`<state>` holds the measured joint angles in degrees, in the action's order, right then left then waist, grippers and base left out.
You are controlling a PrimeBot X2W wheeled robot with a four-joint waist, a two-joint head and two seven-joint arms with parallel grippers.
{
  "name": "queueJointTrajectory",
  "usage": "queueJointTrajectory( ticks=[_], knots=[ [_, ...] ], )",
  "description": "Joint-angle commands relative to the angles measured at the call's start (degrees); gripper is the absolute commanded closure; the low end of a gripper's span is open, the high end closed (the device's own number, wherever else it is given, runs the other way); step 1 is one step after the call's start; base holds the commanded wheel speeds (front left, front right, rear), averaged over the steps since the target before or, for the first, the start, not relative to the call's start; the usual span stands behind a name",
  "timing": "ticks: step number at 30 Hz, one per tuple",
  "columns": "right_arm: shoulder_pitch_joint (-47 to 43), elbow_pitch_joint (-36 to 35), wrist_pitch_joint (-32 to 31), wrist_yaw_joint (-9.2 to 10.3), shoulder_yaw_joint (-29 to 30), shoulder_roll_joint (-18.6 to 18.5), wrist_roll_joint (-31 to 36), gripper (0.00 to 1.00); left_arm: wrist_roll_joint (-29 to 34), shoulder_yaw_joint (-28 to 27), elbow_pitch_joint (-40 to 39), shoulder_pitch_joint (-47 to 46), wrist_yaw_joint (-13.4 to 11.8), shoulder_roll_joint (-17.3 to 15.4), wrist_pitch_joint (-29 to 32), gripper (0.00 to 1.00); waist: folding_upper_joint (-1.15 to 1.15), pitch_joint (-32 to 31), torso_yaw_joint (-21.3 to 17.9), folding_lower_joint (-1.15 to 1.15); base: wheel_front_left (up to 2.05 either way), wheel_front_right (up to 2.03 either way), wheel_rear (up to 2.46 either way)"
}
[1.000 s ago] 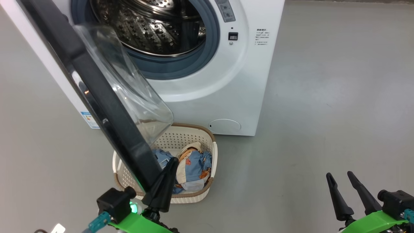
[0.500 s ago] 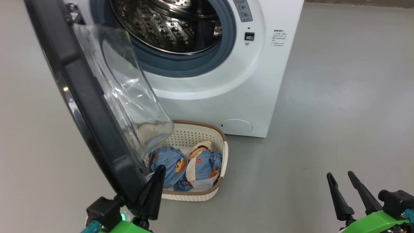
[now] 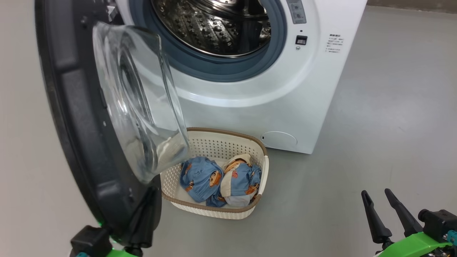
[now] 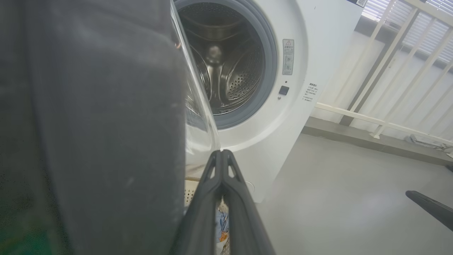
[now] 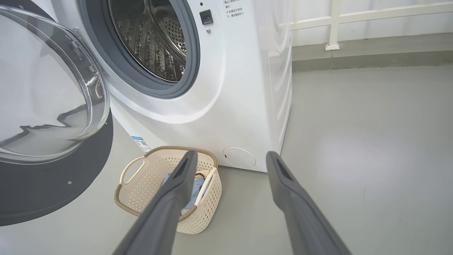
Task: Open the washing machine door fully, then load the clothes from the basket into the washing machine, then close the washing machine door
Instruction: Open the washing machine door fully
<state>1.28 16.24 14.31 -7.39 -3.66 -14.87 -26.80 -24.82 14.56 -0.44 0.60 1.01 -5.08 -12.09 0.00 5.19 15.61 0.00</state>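
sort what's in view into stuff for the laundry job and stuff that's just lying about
For the job: door, washer, basket, clothes.

Just about: railing, blue sticker, floor.

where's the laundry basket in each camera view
Head view: basket lower centre, on the floor right of the open door.
Left wrist view: a sliver at the bottom, between door and fingers.
Right wrist view: lower left, partly behind one finger.
Shared landmark: the black square beside the drum opening.
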Motion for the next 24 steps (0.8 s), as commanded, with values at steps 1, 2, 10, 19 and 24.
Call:
queueJointTrajectory(
  ticks=[1, 2, 10, 19, 24],
  knots=[
    [0.7, -1.3, 0.7, -0.10, -1.2, -1.3, 0.2, 0.00, 0.4, -4.0, -2.0, -0.9, -1.4, -1.9, -0.1, 1.00, 0.00, 0.1, 0.9, 0.00, 0.00, 0.00, 0.00],
    [0.8, -1.3, 0.7, -0.10, -1.2, -1.3, 0.2, 0.00, 0.4, -4.4, -2.3, -0.6, -1.8, -2.2, 0.1, 1.00, 0.00, 0.0, 1.2, 0.00, 0.00, 0.00, 0.00],
    [0.8, -1.2, 0.7, -0.10, -1.4, -1.2, 0.1, 0.00, -0.2, -8.7, -3.9, 1.0, -4.7, -4.9, 1.1, 1.00, 0.00, 0.1, 3.0, 0.00, 0.00, 0.00, 0.00],
    [1.5, -1.4, 0.7, -0.10, -1.9, -1.3, 0.3, 0.00, -1.9, -14.2, -2.0, 0.0, -6.1, -8.1, 1.2, 1.00, 0.00, 1.1, 3.0, 0.00, 0.00, 0.00, 0.00],
    [1.4, -1.4, 0.7, -0.10, -1.8, -1.3, 0.2, 0.00, -3.0, -17.5, 0.9, -1.3, -6.6, -9.9, 0.4, 1.00, 0.00, 1.4, 2.6, 0.00, 0.00, 0.00, 0.00]
  ],
)
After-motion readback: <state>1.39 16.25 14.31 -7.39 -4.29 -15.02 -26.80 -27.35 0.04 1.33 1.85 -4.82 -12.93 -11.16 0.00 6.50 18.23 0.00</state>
